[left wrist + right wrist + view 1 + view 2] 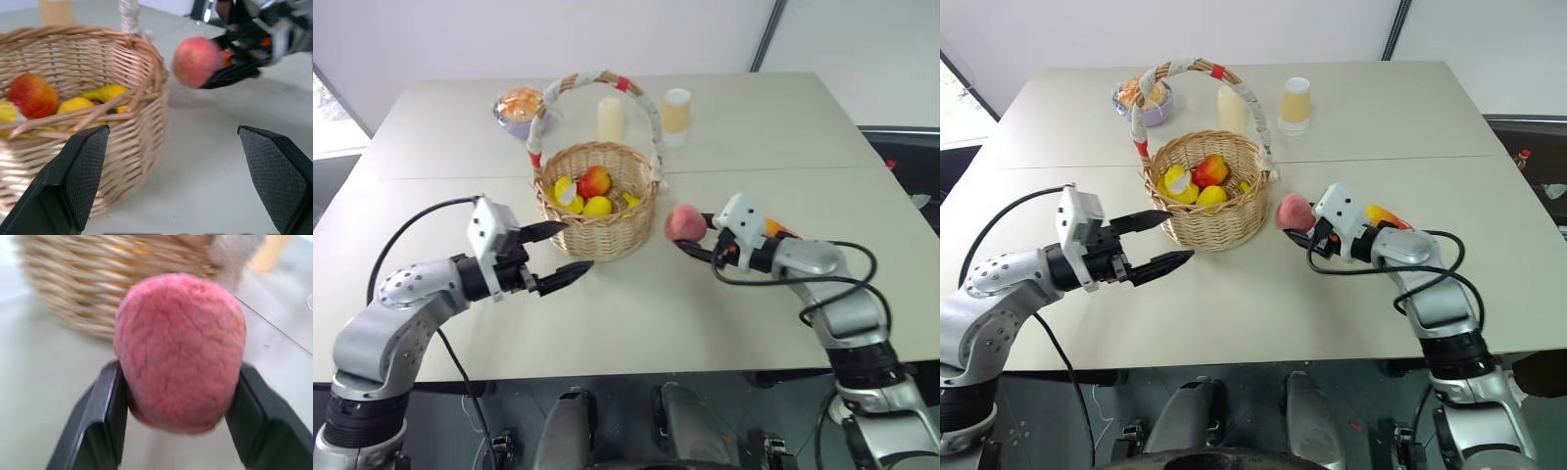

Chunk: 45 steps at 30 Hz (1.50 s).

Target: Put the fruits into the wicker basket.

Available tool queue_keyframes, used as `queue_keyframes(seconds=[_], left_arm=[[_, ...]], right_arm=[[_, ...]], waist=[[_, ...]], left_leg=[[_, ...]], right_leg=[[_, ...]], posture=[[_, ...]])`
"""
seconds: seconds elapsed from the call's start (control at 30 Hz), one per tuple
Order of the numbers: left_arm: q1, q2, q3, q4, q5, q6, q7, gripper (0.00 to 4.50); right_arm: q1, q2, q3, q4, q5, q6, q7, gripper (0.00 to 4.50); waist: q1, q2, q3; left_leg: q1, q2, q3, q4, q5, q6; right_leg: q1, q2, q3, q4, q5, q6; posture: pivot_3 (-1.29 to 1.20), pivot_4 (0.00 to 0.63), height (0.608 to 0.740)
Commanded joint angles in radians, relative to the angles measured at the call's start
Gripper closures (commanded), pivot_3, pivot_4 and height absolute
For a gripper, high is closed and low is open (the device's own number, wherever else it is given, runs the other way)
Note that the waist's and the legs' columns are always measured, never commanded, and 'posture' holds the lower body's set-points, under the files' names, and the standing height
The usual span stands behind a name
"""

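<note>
Right wrist view: peach (181, 350) clamped between the two black fingers (105, 416) of the right gripper (697, 238), basket weave close behind it. From the head views, peach is carried above the tabletop, just beside the right wall of the wicker basket (597, 235), below rim level or about even with it; hard to tell which. Basket sits near the middle of the tabletop, toward the far half. Inside it: apple (594, 180) and yellow banana (597, 206).

Left gripper (558, 253) hangs spread wide and empty, just off the basket's near-left wall.

Step in hand, as judged: the peach on its way to the basket. Next move calls for lifting the peach over the rim, clearing the arched handle (597, 83), then letting go inside.

Far edge: two pale cups (675, 113), purple bowl (519, 108).
</note>
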Motion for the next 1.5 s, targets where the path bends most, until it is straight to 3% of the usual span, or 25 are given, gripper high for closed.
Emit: queue_keyframes(seconds=[0.03,0.17,0.4,0.53,0.57,0.6,0.83,1.0,1.17,1.33,1.5], left_arm=[[0.026,0.004,0.046,0.014,-0.021,-0.054,-0.029,0.0],[0.028,-0.021,0.015,0.032,-0.015,-0.073,-0.018,0.0],[0.037,-0.074,0.001,-0.014,-0.033,-0.079,0.042,0.0],[0.043,-0.083,-0.007,-0.035,-0.04,-0.077,0.06,0.0],[0.043,-0.085,-0.01,-0.038,-0.042,-0.077,0.063,0.0],[0.041,-0.088,-0.013,-0.04,-0.043,-0.078,0.065,0.0],[0.004,-0.105,-0.063,-0.046,-0.049,-0.075,0.073,0.0],[-0.05,-0.109,-0.175,-0.076,-0.018,-0.076,0.05,0.0],[-0.144,-0.132,-0.357,-0.054,0.069,-0.114,-0.003,0.0],[-0.223,-0.184,-0.437,0.026,0.118,-0.156,-0.032,0.0],[-0.242,-0.198,-0.46,0.061,0.145,-0.178,-0.053,0.0]], right_arm=[[-0.145,0.081,0.04,-0.09,0.027,0.061,-0.061,2.14],[-0.298,0.298,0.12,0.064,-0.075,0.147,-0.283,2.14],[-0.369,0.404,0.164,0.199,-0.152,0.144,-0.37,2.14],[-0.384,0.409,0.152,0.213,-0.145,0.121,-0.359,0.32],[-0.384,0.404,0.156,0.202,-0.142,0.1,-0.342,0.02],[-0.382,0.396,0.161,0.183,-0.137,0.086,-0.32,0.02],[-0.307,0.271,0.107,-0.003,-0.056,0.05,-0.168,0.02],[-0.086,-0.043,-0.076,-0.128,0.005,0.136,-0.031,0.02],[0.164,-0.279,-0.203,-0.026,-0.099,0.126,-0.049,0.02],[0.227,-0.322,-0.225,0.094,-0.151,0.082,-0.082,0.02],[0.187,-0.275,-0.214,0.225,-0.167,0.07,-0.129,0.02]], waist=[[-0.007,0.0,0.0],[-0.01,-0.001,-0.001],[0.002,-0.002,-0.001],[0.008,-0.002,-0.001],[0.008,-0.002,-0.001],[0.008,-0.002,-0.001],[0.013,-0.002,-0.001],[0.039,-0.002,-0.002],[0.034,-0.002,-0.002],[0.009,-0.001,-0.002],[0.008,-0.001,-0.002]], left_leg=[[0.001,0.0,0.0,0.0,0.0,0.0],[0.007,0.001,-0.002,-0.001,0.0,-0.001],[-0.002,-0.002,-0.001,0.0,0.0,-0.001],[-0.002,-0.002,-0.001,-0.001,0.0,-0.001],[-0.002,-0.002,-0.001,-0.001,0.0,-0.001],[-0.002,-0.002,-0.001,-0.001,0.0,-0.001],[-0.002,-0.001,-0.001,-0.001,0.0,-0.001],[-0.003,-0.003,-0.003,0.0,0.0,0.0],[-0.002,-0.003,0.0,0.0,-0.001,0.002],[0.001,-0.002,0.001,-0.001,-0.001,0.001],[0.006,-0.001,0.002,-0.001,-0.001,0.001]], right_leg=[[0.0,0.0,0.0,0.001,0.0,0.0],[0.005,0.001,0.0,0.004,-0.001,-0.002],[-0.002,-0.006,-0.001,0.004,-0.001,-0.003],[-0.002,-0.006,-0.001,0.003,-0.001,-0.003],[-0.002,-0.005,-0.001,0.003,-0.001,-0.003],[-0.002,-0.004,-0.001,0.003,-0.001,-0.003],[-0.002,-0.003,-0.002,0.003,-0.001,-0.003],[0.001,-0.005,-0.003,0.0,-0.002,-0.003],[0.002,-0.002,-0.001,-0.004,-0.001,-0.003],[0.003,0.001,0.0,-0.001,-0.002,-0.003],[0.005,0.003,0.003,0.001,-0.002,-0.003]], posture=[[0.0,0.15,0.74],[0.0,0.15,0.74],[0.0,0.15,0.74],[0.0,0.15,0.74],[0.0,0.15,0.74],[0.0,0.15,0.74],[0.0,0.15,0.74],[0.0,0.15,0.74],[0.0,0.15,0.74],[0.0,0.15,0.74],[0.0,0.15,0.74]])
